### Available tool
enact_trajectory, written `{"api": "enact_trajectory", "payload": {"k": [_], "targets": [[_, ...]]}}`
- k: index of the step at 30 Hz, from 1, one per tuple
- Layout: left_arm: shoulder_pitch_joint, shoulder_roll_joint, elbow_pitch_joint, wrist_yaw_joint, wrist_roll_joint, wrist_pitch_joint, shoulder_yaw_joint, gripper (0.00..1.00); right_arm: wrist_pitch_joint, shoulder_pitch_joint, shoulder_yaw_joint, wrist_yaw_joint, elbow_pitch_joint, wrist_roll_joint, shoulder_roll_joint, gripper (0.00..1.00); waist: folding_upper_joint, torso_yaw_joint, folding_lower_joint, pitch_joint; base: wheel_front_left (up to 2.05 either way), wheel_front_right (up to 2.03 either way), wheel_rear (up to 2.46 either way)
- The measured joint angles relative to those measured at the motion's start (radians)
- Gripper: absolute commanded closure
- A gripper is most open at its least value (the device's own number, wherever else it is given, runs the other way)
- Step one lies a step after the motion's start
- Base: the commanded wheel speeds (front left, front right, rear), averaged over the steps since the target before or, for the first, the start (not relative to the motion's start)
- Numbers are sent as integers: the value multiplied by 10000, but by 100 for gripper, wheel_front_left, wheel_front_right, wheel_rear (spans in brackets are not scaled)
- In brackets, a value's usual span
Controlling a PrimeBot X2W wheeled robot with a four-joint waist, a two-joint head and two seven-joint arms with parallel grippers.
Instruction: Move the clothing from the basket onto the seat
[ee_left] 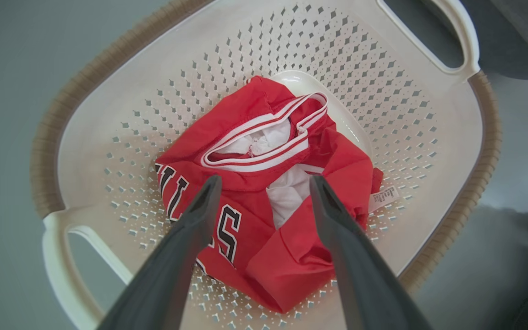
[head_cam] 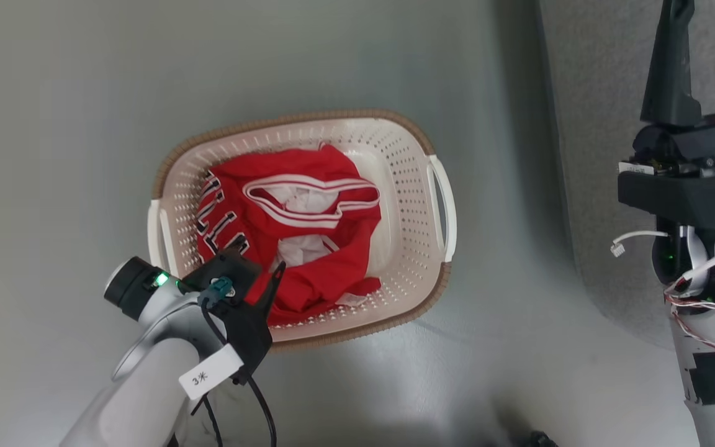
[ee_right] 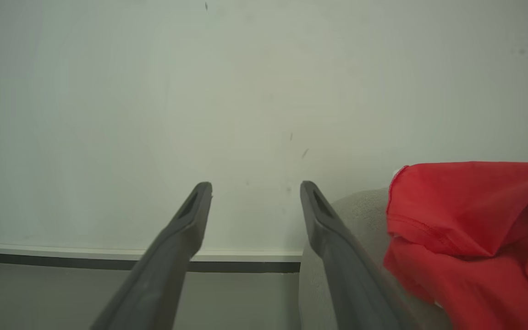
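Note:
The cream basket [head_cam: 407, 205] with a brown rim stands on the floor. In it lies crumpled red clothing [head_cam: 332, 261], a jersey with white trim and black letters. My left gripper [head_cam: 252, 261] hangs open over the basket's near-left corner. In the left wrist view its fingers [ee_left: 200, 206] straddle the jersey [ee_left: 287, 256] just above it, inside the basket [ee_left: 360, 59]. My right gripper [head_cam: 711, 25] stands open at the upper right beside the grey seat [head_cam: 587, 155]. In the right wrist view this gripper [ee_right: 255, 184] is empty, and another red garment [ee_right: 475, 220] lies on the seat [ee_right: 360, 215] to its right.
Pale grey-green floor [head_cam: 84, 124] surrounds the basket. A black cable [head_cam: 264, 403] trails from my left wrist. The right wrist view faces a plain wall [ee_right: 245, 91] with a dark baseboard [ee_right: 62, 263]. A small dark object [head_cam: 537, 439] sits at the bottom edge.

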Motion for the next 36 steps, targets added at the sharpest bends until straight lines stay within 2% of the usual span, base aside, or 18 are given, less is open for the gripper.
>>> {"api": "enact_trajectory", "payload": {"k": [13, 21, 35, 36], "targets": [[-576, 236, 836, -247, 201, 376, -786, 0, -297, -678, 284, 194, 704, -2, 215, 0, -1, -316, -2, 750, 0, 0, 0], [-996, 345, 1371, -259, 203, 1001, -1147, 0, -433, -872, 431, 293, 798, -2, 360, 0, -2, -598, -2, 1039, 0, 0, 0], [-1243, 522, 2038, -263, 23, 1304, -1411, 0, -604, -1228, 692, 470, 1358, -2, 635, 0, -3, -1305, -2, 1468, 0, 0, 0], [-1242, 520, 2075, -263, 8, 1304, -1446, 8, -612, -1228, 709, 472, 1417, -2, 644, 0, -3, -1335, -2, 1465, 0, 0, 0]]}}
